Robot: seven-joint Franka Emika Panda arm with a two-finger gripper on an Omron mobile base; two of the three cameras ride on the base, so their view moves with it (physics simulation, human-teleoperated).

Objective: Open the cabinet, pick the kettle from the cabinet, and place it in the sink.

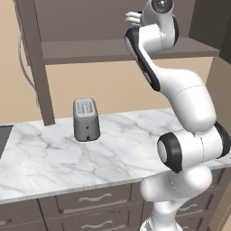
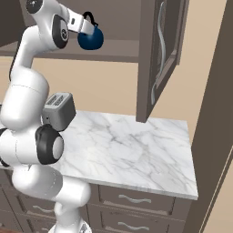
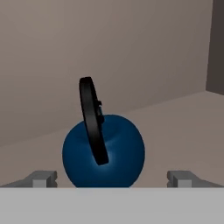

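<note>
We see the arm reared up from its base, elbow bent out over the marble counter [image 2: 136,150], forearm climbing steeply and the wrist turned level so the hand reaches into the open cabinet [image 2: 157,54]. In the right base view the gripper [image 2: 84,28] sits at shelf height, just left of the kettle [image 2: 90,39], which stands on the cabinet's lower shelf [image 1: 90,50] with its black arched handle up. In the left base view the wrist hides the hand's end, and we can make out only the pale fingertips [image 1: 132,18] poking out to the left of it.

From the hand view we look straight along the gripper [image 3: 113,179] at the kettle [image 3: 103,151]: its round dark-blue body is centred between the two finger tips [image 3: 43,178], one to either side and each clear of its flanks. The fingers are spread wide, holding nothing, and we see no contact with the kettle. Its handle [image 3: 93,127] rises edge-on, leaning a little, in front of the cabinet's back wall, and the kettle rests on the shelf floor.

The right cabinet door [image 2: 161,59] hangs swung open over the counter, its curved silver handle showing. A grey toaster [image 1: 85,119] stands on the counter below the shelf, left of the arm.
</note>
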